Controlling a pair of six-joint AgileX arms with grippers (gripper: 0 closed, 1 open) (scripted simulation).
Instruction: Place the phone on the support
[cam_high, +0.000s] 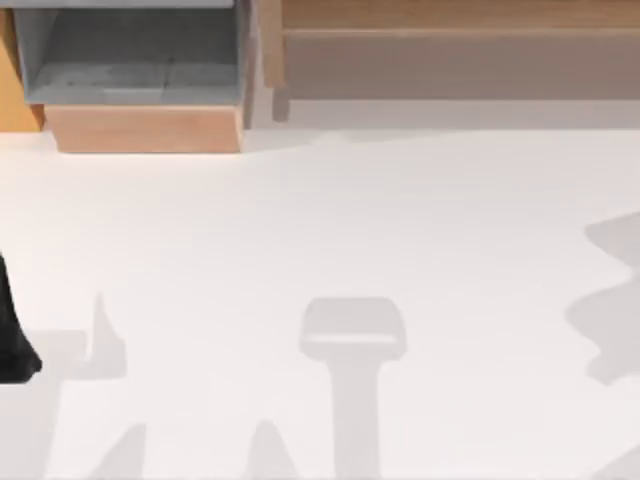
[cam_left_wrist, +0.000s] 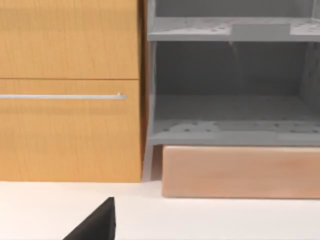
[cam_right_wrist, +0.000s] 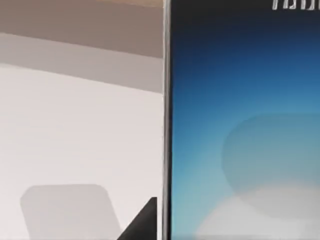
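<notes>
Behind your white worktop (cam_high: 330, 220) stand a grey shelf unit (cam_left_wrist: 230, 85) on a wooden block (cam_left_wrist: 240, 172) and an orange cabinet (cam_left_wrist: 70, 90). The phone (cam_right_wrist: 245, 130) fills the right half of your right wrist view; either gripper's opening, cannot tell.

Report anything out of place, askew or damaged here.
Nothing is spilled or damaged. The phone sits close before the right wrist camera, upright, off the white table. The grey shelf unit and wooden cabinet stand straight.

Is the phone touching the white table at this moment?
Cannot tell. The right wrist view shows the phone close up against the table, but its lower edge is cut off.
</notes>
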